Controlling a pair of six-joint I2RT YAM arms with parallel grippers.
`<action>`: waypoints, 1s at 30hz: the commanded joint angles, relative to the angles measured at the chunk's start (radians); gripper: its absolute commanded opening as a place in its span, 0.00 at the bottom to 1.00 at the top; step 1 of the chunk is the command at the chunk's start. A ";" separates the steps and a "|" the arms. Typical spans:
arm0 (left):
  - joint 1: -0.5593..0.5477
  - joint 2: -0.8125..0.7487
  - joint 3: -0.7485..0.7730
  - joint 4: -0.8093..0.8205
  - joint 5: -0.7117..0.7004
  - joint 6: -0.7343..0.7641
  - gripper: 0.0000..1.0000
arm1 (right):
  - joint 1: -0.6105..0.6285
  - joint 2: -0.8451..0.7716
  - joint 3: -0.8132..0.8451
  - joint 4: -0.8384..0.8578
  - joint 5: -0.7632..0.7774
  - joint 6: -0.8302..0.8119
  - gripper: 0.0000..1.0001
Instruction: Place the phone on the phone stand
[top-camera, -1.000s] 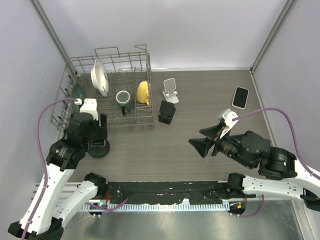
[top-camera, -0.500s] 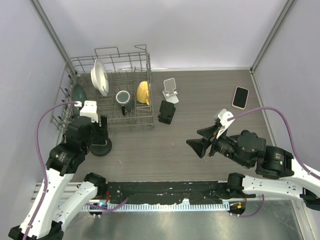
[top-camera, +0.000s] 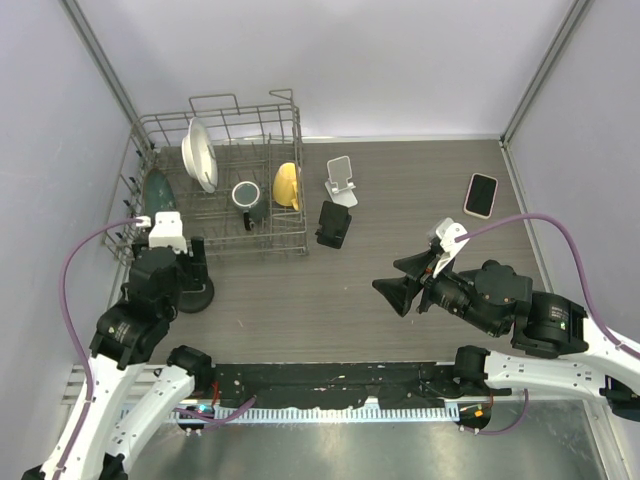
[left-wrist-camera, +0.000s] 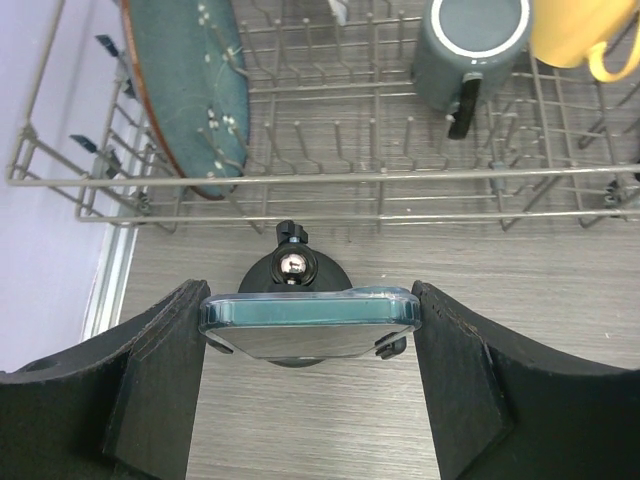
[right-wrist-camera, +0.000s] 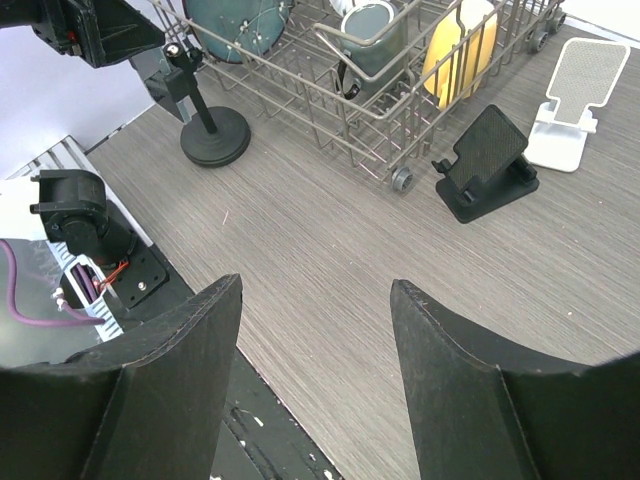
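Near the left edge of the grey wood-grain counter (top-camera: 300, 300), left end effector (left-wrist-camera: 310, 330) clamps the black round-based stand (left-wrist-camera: 289, 266) by its slim teal-rimmed top plate; best lowered level, centred; right end effector (right-wrist-camera: 312, 300) gapes empty.

The table (top-camera: 400, 200) is grey-brown with a fine wood grain, and the wire rack (left-wrist-camera: 300, 180) is grey, with a teal plate (left-wrist-camera: 185, 90) speckled pale and rimmed brown, a white dish (top-camera: 199, 152), a dark grey mug (left-wrist-camera: 470, 45) with a white lip and a yellow cup (left-wrist-camera: 580, 30). The white stand (top-camera: 341, 178) has a dotted face, the tilted stand (top-camera: 334, 223) is black and finely dotted, and the round-base stand (top-camera: 190, 292) is plain black. The phone (top-camera: 481, 194) is black in a pale case; the slab (left-wrist-camera: 308, 330) is grey with a translucent blue edge.
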 joint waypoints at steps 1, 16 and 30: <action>0.002 -0.025 0.023 0.126 -0.148 -0.016 0.52 | -0.002 -0.001 0.005 0.048 -0.010 0.003 0.66; 0.004 -0.090 0.017 0.148 -0.078 -0.062 0.11 | -0.002 0.022 0.005 0.058 -0.030 0.023 0.66; 0.004 -0.093 -0.047 0.236 0.016 -0.009 0.01 | -0.002 0.007 0.002 0.056 -0.025 0.021 0.65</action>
